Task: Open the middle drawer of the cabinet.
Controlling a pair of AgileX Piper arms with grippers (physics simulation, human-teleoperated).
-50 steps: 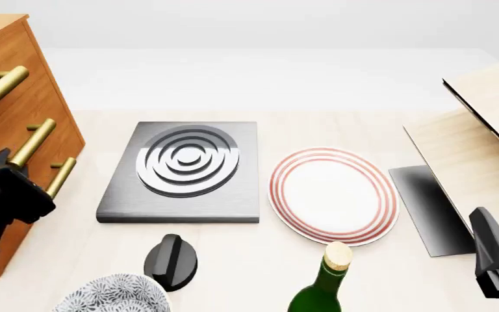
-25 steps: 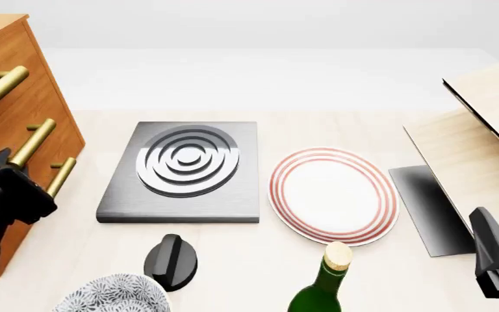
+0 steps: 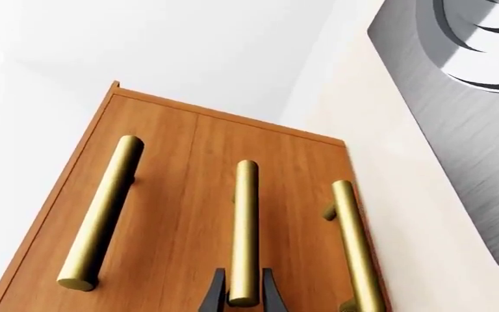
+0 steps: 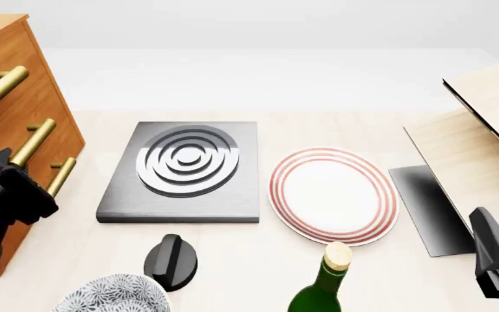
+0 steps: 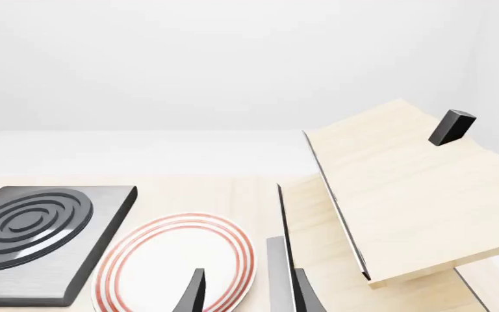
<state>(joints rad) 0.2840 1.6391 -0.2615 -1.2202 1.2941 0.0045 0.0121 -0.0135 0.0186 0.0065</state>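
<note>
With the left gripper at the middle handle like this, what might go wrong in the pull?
1. In the left wrist view the left gripper has its fingers astride only the near end of the middle drawer's handle; such an end grip may slide off.
2. The bottom drawer's handle is close beside it, so a finger might catch it.
3. The drawers of the cabinet look shut; whether the fingers are clamped cannot be told.

No readable text, labels, brands, numbers or signs on anything in view.
</note>
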